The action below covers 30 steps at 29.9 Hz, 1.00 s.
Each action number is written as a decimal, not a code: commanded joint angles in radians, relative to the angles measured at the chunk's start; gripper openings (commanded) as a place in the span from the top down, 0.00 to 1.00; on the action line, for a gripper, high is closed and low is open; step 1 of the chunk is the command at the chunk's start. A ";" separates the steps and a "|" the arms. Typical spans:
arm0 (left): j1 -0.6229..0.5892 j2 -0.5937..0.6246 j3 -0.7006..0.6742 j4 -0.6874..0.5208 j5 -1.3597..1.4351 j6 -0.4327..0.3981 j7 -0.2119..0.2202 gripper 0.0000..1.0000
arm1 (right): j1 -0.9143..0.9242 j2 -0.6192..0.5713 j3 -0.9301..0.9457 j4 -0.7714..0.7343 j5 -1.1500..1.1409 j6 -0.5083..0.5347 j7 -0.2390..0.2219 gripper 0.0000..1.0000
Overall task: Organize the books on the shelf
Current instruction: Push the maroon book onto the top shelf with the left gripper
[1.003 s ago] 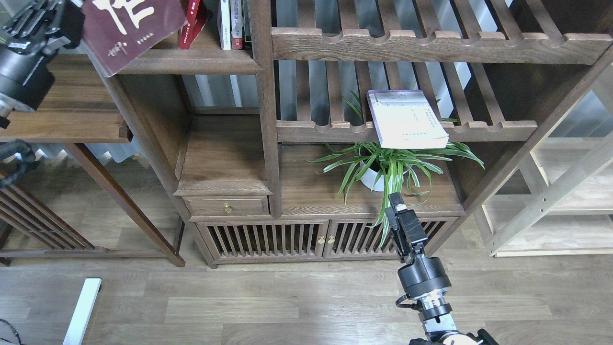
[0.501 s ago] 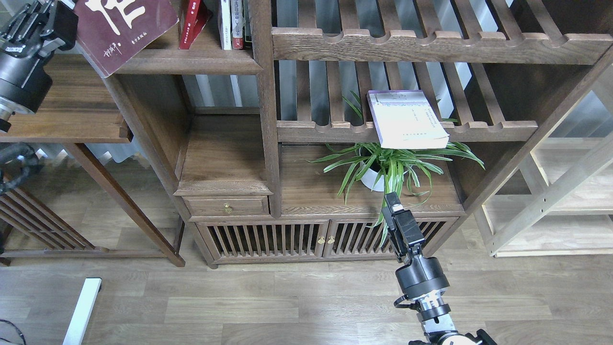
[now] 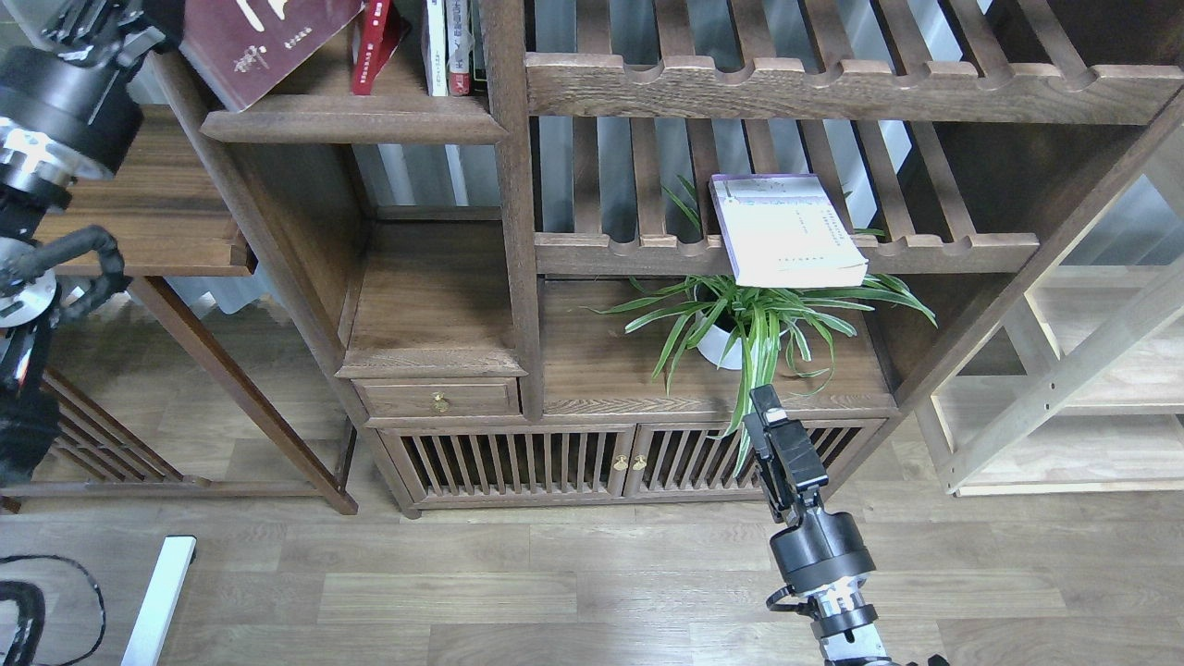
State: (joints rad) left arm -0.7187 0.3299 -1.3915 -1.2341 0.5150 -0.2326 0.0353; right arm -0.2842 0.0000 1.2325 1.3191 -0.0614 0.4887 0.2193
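Two grippers: both in view, one at each side.
Left gripper (image 3: 139, 20): top-left corner, at the edge of the maroon book (image 3: 259, 42); fingers dark and partly cut off by the frame edge, so spread or pinched cannot be told, nor whether the book is truly gripped.
Right gripper (image 3: 760, 400): low, in front of the cabinet doors, seen lengthwise from above and dark; fingers not separable, nothing visibly held.
Maroon book: tilted, lower corner over the shelf (image 3: 351, 125), leaning toward the red book (image 3: 373, 46).
Red book: upright on the same shelf, slightly slanted.
Slim volumes (image 3: 446, 46): upright, at the right end of the shelf against the post.
Lavender-white book (image 3: 784, 231): flat on the slatted rack (image 3: 786, 252), front edge overhanging the notched rail.
Plant (image 3: 754, 324): white pot, striped leaves, on the cabinet top below that rack.
Floor (image 3: 462, 583): wood-look planks.
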 commanded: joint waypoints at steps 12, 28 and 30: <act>-0.097 0.001 0.132 0.065 0.013 0.045 -0.020 1.00 | -0.076 -0.003 0.007 0.000 0.002 0.000 0.002 0.29; -0.160 0.004 0.212 0.151 0.080 0.093 -0.091 0.99 | -0.177 -0.052 0.008 0.000 0.038 0.000 0.006 0.29; -0.163 0.008 0.221 0.165 0.082 0.093 -0.092 0.99 | -0.185 -0.055 0.008 0.000 0.041 0.000 0.006 0.29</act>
State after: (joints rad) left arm -0.8793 0.3335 -1.1798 -1.0870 0.5950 -0.1390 -0.0533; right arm -0.4571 -0.0490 1.2407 1.3194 -0.0244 0.4887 0.2253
